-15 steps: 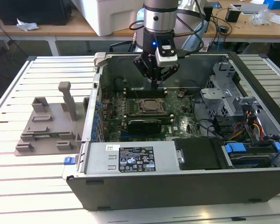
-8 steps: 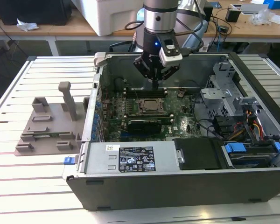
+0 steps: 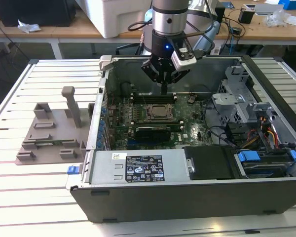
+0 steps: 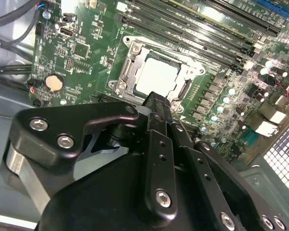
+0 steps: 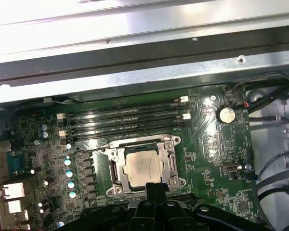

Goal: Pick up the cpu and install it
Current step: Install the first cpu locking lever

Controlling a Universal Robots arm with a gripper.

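Observation:
The cpu (image 3: 160, 112) is a small silvery square lying flat inside the metal-framed socket (image 5: 114, 166) on the green motherboard (image 3: 118, 128) of the open computer case (image 3: 187, 197). In both wrist views the cpu (image 4: 156, 77) (image 5: 143, 166) sits level within the frame. My gripper (image 3: 164, 90) hangs just above the board, directly over the socket. Its black fingers (image 4: 156, 101) (image 5: 154, 188) are pressed together, shut, with nothing between them, and their tips stand close over the socket.
Memory slots (image 5: 125, 120) run beside the socket. A long black card (image 3: 153, 131) lies in front of it. A power supply (image 3: 138, 165), drive cage (image 3: 237, 98) and cables (image 3: 266, 133) fill the case's front and right. A grey fixture (image 3: 49, 133) stands on the table at the exterior view's left.

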